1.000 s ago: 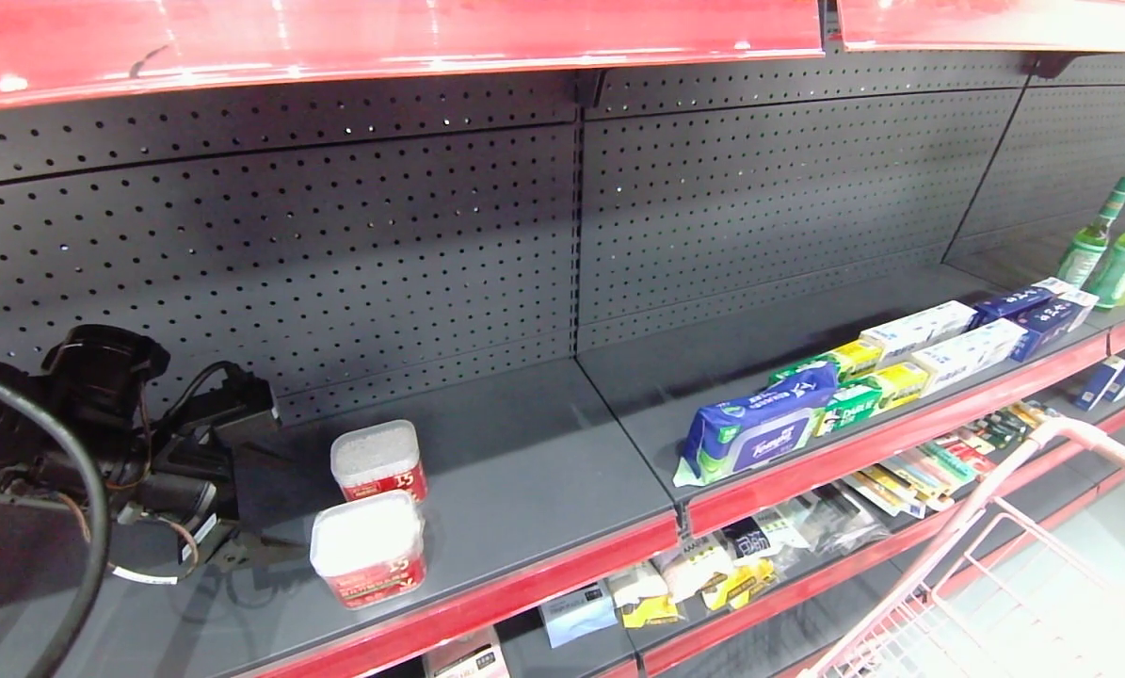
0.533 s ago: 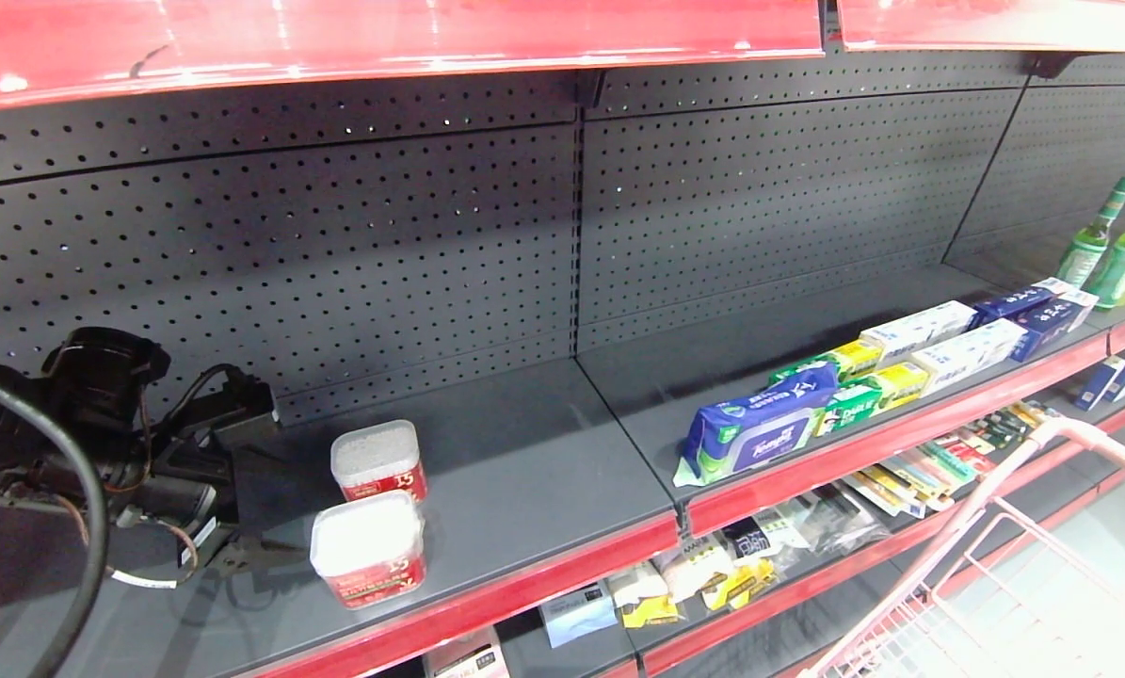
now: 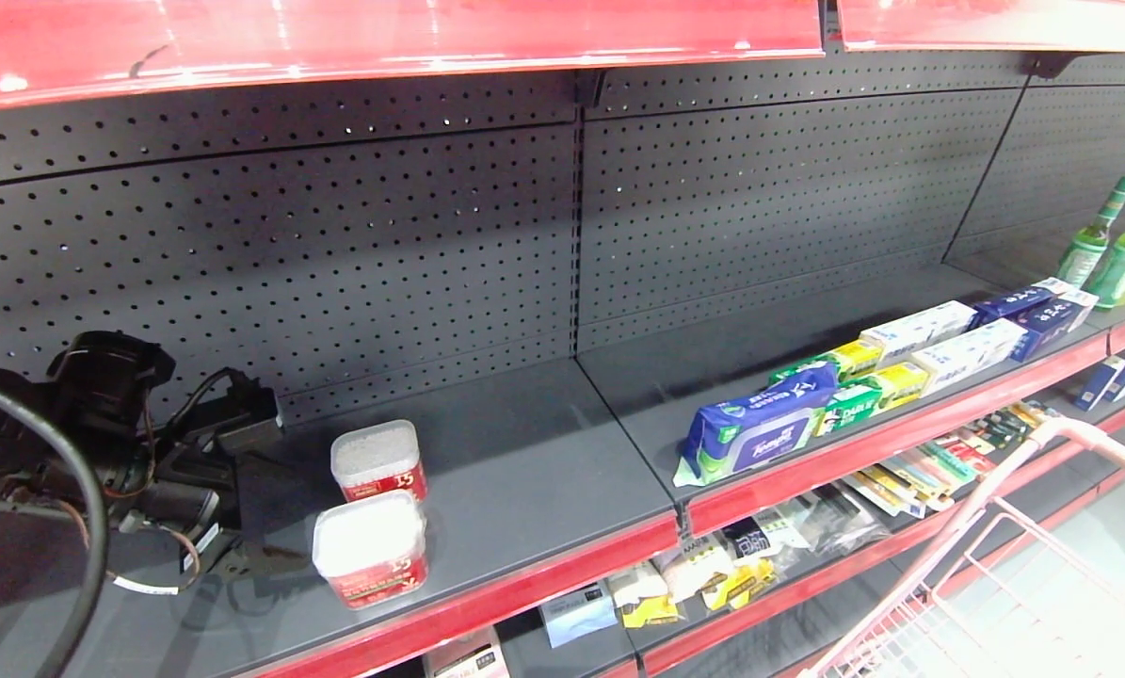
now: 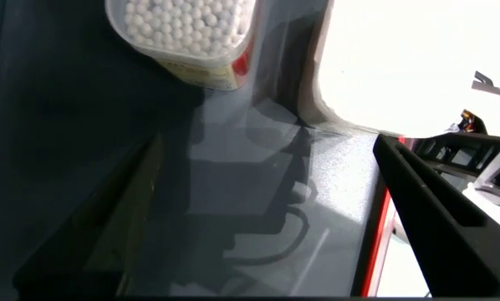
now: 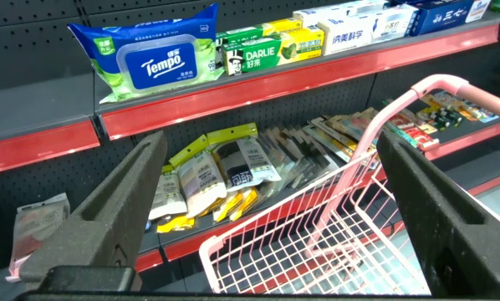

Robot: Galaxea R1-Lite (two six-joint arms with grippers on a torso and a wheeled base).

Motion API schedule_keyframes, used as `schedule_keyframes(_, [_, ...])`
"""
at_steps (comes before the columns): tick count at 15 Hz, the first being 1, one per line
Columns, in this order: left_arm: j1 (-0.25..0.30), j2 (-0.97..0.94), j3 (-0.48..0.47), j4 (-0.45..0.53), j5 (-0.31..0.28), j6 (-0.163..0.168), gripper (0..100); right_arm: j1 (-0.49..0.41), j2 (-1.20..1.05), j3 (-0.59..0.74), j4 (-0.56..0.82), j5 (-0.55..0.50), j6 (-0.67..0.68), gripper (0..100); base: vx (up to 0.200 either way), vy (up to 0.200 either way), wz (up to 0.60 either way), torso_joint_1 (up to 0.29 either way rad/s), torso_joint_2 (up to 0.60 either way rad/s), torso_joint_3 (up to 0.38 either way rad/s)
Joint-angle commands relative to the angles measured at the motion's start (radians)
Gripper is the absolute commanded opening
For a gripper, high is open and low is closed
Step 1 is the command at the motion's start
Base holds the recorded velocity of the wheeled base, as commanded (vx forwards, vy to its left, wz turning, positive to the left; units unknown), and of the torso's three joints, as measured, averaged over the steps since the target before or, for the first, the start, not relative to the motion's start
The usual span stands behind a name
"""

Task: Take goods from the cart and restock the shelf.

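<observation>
"On the left bay of the shelf [image 3: 524, 471], what are (a) and (b)?" my colleague asks.

"Two tubs with white lids and red labels, upright near the front edge," I answer. "(a) is the front tub [image 3: 370, 549]. (b) is the rear tub [image 3: 377, 460], close behind it. (c) is my left gripper [image 4: 262, 226], low over the board just beside the front tub, fingers spread with nothing between them."

"And the right bay?"

"(d) is a wipes pack [image 3: 755, 424] lying at the front edge. (e) marks the toothpaste boxes [image 3: 863, 377], in a row beside it, and (f) the green bottles [image 3: 1103, 245], standing farther right. (g) is my right gripper [image 5: 275, 226], hanging over the pink cart [image 5: 441, 84], which stands before the lower shelves. Its jaws are wide apart and hold nothing."
</observation>
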Motion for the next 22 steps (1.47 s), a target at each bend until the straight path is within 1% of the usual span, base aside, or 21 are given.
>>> schedule_keyframes(1, [0.0, -0.002, 0.002, -0.001, 0.0, 0.0, 100, 0.0, 0.001, 0.0, 0.0, 0.0, -0.001, 100, 0.0, 0.0, 0.0, 0.0, 0.0, 0.0])
schedule_keyframes(6, [0.0, 0.001, -0.001, -0.004, 0.0, 0.0, 100, 0.0, 0.001, 0.0, 0.0, 0.0, -0.001, 100, 0.0, 0.0, 0.0, 0.0, 0.0, 0.0])
schedule_keyframes(11, [-0.013, 0.004, 0.0, -0.004, -0.002, -0.001, 100, 0.0, 0.001, 0.0, 0.0, 0.0, 0.001, 100, 0.0, 0.0, 0.0, 0.0, 0.0, 0.0])
schedule_keyframes(22, [-0.013, 0.016, -0.011, -0.009, -0.005, 0.0, 100, 0.0, 0.001, 0.0, 0.0, 0.0, -0.001, 100, 0.0, 0.0, 0.0, 0.0, 0.0, 0.0])
